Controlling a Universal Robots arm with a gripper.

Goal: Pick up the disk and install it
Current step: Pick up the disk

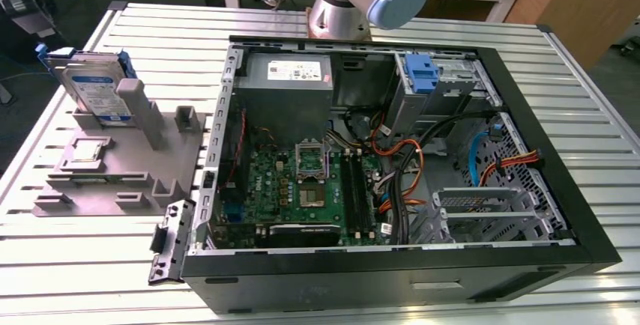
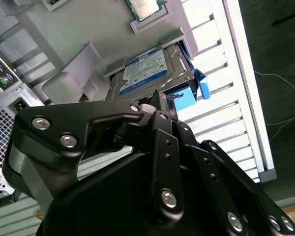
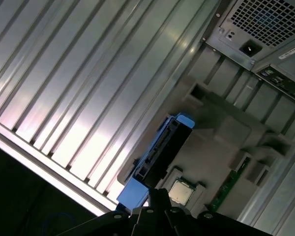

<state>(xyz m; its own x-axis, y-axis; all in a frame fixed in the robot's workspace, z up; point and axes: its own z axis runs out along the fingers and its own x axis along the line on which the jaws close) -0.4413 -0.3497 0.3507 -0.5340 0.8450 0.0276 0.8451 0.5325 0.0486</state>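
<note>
The disk (image 1: 95, 89) is a silver-grey drive with a white-and-blue label and a blue carrier frame. It stands on edge in a slot of the grey fixture (image 1: 120, 179) at the exterior view's left. In both wrist views the disk (image 2: 152, 71) (image 3: 160, 152) lies just beyond my black gripper (image 2: 155, 105) (image 3: 155, 192). The gripper is shut with nothing in it, and its tips are clear of the drive's blue end.
The open computer case (image 1: 560, 190) lies on the slatted metal table (image 1: 60, 265). Inside are a blue bracket (image 1: 425, 74) in the upper bay and a metal cage (image 1: 490, 205). A small square chip (image 1: 88, 150) sits on the fixture. The arm's base (image 1: 350, 3) stands behind the case.
</note>
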